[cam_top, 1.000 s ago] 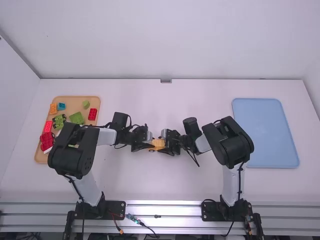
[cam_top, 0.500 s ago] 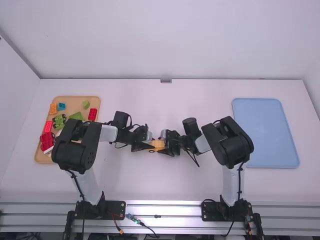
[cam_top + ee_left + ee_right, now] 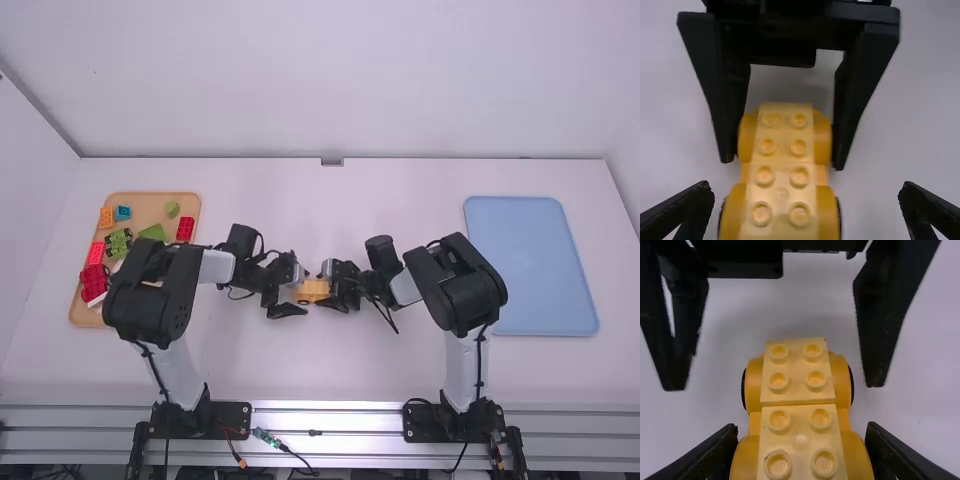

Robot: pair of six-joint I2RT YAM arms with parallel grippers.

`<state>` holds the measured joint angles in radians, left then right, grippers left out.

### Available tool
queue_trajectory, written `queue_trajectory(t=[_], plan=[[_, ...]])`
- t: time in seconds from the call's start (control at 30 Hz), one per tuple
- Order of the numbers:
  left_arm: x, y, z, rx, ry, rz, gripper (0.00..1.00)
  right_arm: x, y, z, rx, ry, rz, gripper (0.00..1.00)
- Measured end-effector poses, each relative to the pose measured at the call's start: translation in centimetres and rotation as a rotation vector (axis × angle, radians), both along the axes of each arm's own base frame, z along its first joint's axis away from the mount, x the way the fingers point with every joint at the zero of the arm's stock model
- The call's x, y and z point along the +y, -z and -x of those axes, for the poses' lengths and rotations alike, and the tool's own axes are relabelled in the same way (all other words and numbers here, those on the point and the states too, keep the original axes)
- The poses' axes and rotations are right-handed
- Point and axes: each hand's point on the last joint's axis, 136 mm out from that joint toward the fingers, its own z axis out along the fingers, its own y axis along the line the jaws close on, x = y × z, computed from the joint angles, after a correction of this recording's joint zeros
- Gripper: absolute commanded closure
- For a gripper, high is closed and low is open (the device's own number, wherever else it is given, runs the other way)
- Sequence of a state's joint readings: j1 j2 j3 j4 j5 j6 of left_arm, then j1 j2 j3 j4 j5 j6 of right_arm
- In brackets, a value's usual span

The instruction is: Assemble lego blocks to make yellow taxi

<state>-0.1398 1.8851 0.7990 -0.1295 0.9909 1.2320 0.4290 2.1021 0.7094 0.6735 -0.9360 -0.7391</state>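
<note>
1. One yellow car body [image 3: 801,405], studs turned up toward the wrist cameras, is held near the middle of the white table [image 3: 314,370], between the two grippers. Whether its underside touches the table cannot be told.

2. Its long axis is laid across the table from the left gripper [image 3: 303,291] toward the right gripper [image 3: 783,164], in line with both. Dark wheel edges [image 3: 852,385] are seen at the end toward the left gripper; which end is meant as the nose cannot be judged.

3. The left gripper is spread wide, with nothing grasped and room left on both sides of the body. By the right gripper, the other end is clasped across its rounded flanks, a finger against each side.

4. The step in hand is judged to be a steadying or pressing-together of the joined pieces. If pressed again, the body should be squeezed squarely across its width, both fingers met at the same moment, so that it is not twisted in the right gripper.

5. Should more parts be wanted from the wooden tray [image 3: 160,205], the open fingers are best drawn straight back along the long axis first, so that no wheel is snagged.
</note>
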Motion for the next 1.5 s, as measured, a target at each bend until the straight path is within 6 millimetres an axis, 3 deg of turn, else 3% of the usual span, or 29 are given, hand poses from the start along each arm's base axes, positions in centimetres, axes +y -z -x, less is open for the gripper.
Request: queue_trajectory(t=[0.07,0.17,0.23,0.27,0.3,0.57,0.9,1.13,1.5], plan=[[0.2,-1.3,0.1,-0.003,0.004,-0.002,0.02,0.0,0.0,0.0,0.000,0.000,0.000,0.34],[0.5,-2.9,-0.4,-0.050,0.007,0.001,0.18,0.0,0.0,0.0,0.000,0.000,0.000,0.34],[0.5,-4.1,-1.0,-0.107,0.008,0.008,0.72,0.0,0.0,0.0,0.000,0.000,0.000,0.34],[0.5,-4.3,-1.3,-0.130,0.010,0.009,0.92,0.0,0.0,0.0,-0.001,0.000,0.000,0.34],[0.5,-4.4,-1.4,-0.138,0.010,0.009,0.98,0.0,0.0,0.0,0.000,0.000,0.000,0.34],[0.4,-3.9,-2.5,-0.219,-0.032,0.033,0.98,0.0,0.0,0.0,0.000,0.000,0.000,0.34],[0.3,-1.4,-1.7,-0.080,-0.074,0.038,0.98,0.0,0.0,0.0,-0.001,0.000,0.000,0.34],[-0.2,-1.3,-2.8,-0.025,-0.076,0.057,0.98,0.0,0.0,0.0,-0.001,0.000,0.000,0.34],[-1.5,-1.0,-1.6,0.029,-0.035,0.020,0.98,0.0,0.0,0.0,-0.001,0.000,0.000,0.34]])
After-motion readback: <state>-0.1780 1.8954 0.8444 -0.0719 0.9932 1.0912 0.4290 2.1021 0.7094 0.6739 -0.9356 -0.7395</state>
